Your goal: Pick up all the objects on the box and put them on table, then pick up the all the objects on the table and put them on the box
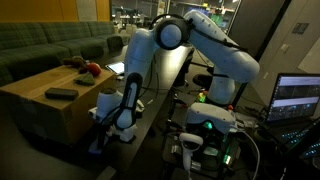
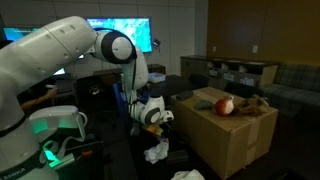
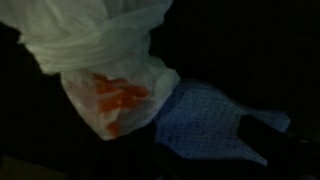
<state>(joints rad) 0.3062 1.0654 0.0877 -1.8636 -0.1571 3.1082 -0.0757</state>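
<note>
Pincer [image 2: 157,117] hangs low just beside the box [image 2: 240,140], over the black worktop [image 3: 275,45]. I can't tell if the jaws are wide or narrow, since no fingers show in the wrist view. Below it on the worktop, off the box, lies a white plastic bag [image 3: 105,60] with an orange patch, touching a blue piece [image 3: 210,125]. On top of the box are a red toy [image 2: 225,105] and a dark bar [image 1: 62,93]. The white bag looks light, soft and squashy, so I'd pinch its bunched middle, not a loose edge. The blue piece looks thin and floppy and lies flat, so I'd go in low for it.
</note>
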